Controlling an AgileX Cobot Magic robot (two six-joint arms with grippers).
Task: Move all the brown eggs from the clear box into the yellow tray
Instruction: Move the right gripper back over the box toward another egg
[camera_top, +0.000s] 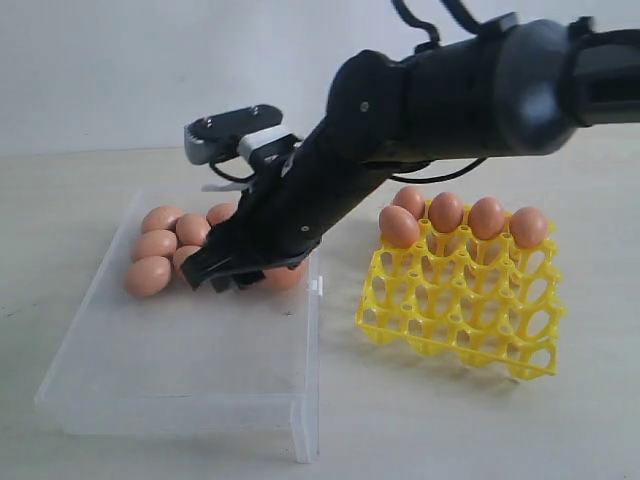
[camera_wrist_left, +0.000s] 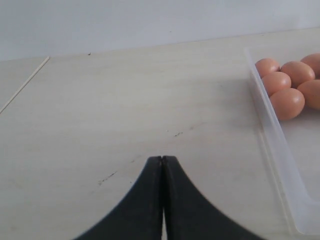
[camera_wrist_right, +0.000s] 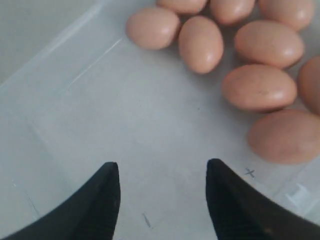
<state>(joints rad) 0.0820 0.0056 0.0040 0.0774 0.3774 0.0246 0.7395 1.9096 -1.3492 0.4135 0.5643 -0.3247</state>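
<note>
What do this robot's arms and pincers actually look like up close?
The right arm is glossy black with rounded, bulging joints. Thin black cables loop along it, and a silver-grey and black block is mounted near its wrist. The right gripper and left gripper each have two matt black fingers that curve and taper to blunt tips. No markings show.
</note>
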